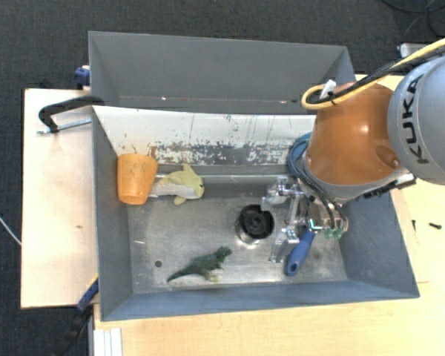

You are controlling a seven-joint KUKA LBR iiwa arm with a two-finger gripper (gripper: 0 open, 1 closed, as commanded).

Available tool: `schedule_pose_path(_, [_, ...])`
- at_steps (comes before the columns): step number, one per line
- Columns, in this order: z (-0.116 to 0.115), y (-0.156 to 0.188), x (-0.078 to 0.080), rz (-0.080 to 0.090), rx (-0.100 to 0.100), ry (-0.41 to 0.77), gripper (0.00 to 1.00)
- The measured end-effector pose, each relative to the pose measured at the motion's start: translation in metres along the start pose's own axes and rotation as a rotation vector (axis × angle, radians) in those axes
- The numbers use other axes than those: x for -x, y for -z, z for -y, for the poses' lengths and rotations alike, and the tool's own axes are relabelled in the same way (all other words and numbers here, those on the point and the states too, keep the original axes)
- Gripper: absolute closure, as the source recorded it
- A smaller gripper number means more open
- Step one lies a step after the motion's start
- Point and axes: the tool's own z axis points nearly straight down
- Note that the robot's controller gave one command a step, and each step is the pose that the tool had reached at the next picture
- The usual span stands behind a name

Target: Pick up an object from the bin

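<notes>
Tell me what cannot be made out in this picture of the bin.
Camera view:
Blue-handled tool: upper end hidden under the gripper.
Bin floor at the right: covered by the orange wrist cover.
Black round thing: too small to name.
Pale yellow thing beside the orange cup: kind unclear.

Bin [179, 228] floor: cup [136, 178] at 10 o'clock, soft item [181, 185] touching its 3 o'clock side; round knob [254, 222] near centre; dinosaur figure [204, 264] at 7 o'clock; handled tool [298, 253] at 4 o'clock.

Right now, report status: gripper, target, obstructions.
Gripper down at right of grey metal bin, over blue-handled tool. Black round knob close beside, toward centre. Green toy dinosaur lies apart.
</notes>
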Motion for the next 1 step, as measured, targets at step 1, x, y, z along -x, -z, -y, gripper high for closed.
schedule_pose_path(1, [0.0076,-0.0826,0.0294,0.021,0.001,-0.017,0.00])
